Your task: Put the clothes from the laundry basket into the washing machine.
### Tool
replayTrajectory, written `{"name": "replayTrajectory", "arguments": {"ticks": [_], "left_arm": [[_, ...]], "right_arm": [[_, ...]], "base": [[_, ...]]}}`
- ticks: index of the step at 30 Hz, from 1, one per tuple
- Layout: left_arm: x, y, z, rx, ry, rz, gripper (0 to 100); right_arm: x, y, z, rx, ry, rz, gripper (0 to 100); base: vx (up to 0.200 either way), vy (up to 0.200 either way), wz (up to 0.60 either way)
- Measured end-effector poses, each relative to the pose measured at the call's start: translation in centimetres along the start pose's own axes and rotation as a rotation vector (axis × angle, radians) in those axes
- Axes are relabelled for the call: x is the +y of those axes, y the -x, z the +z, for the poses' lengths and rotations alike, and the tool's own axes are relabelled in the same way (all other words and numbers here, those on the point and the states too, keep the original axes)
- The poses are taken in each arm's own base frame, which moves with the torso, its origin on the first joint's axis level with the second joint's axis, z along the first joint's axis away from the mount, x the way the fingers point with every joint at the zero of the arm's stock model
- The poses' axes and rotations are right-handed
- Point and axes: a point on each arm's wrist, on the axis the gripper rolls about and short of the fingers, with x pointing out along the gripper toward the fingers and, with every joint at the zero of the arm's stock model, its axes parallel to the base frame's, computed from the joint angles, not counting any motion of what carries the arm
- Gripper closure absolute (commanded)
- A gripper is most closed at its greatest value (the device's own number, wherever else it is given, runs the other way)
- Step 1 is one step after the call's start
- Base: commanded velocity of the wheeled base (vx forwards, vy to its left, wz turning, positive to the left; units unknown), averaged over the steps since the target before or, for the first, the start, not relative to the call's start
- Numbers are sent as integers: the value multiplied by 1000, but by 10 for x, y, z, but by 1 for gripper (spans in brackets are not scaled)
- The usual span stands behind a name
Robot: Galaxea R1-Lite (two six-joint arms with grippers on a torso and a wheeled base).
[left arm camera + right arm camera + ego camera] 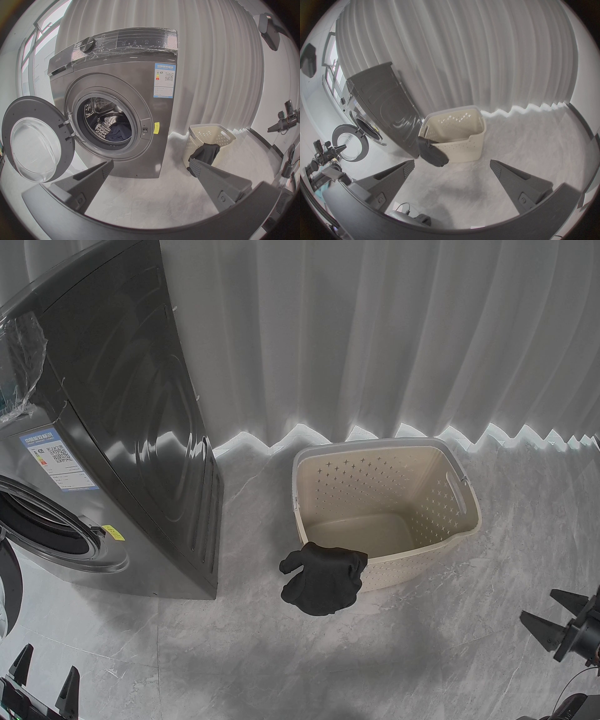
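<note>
A cream laundry basket (464, 490) stands on the floor by the curtain, its inside bare. A black garment (324, 577) hangs over the basket's near left corner, outside the rim; it also shows as black garment (206, 153) and black garment (432, 153). The grey washing machine (125, 427) stands at the left with its round door (34, 137) swung open. Dark clothes (120, 132) lie inside the drum. My left gripper (44, 674) is open, low at the front left, facing the machine. My right gripper (559, 615) is open at the right edge, well away from the basket.
White pleated curtains (375, 334) hang behind the basket and machine. The grey marble floor (344, 665) spreads between the grippers and the basket. The machine's open door (7, 590) juts out at the far left.
</note>
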Motion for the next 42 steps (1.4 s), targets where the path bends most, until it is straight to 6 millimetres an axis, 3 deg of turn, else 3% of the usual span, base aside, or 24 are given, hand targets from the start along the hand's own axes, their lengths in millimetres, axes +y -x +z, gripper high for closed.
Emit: {"name": "replayTrajectory", "arguments": {"ticks": [6, 17, 42], "left_arm": [[0, 0, 0, 0, 0, -1, 0], [0, 0, 0, 0, 1, -1, 0], [0, 0, 0, 0, 1, 0, 0]], "right_arm": [[17, -49, 10, 84, -60, 58, 0], [70, -124, 4, 216, -88, 98, 0], [122, -226, -35, 280, -67, 96, 0]], "base": [[0, 0, 0], [0, 0, 0], [0, 0, 0]]}}
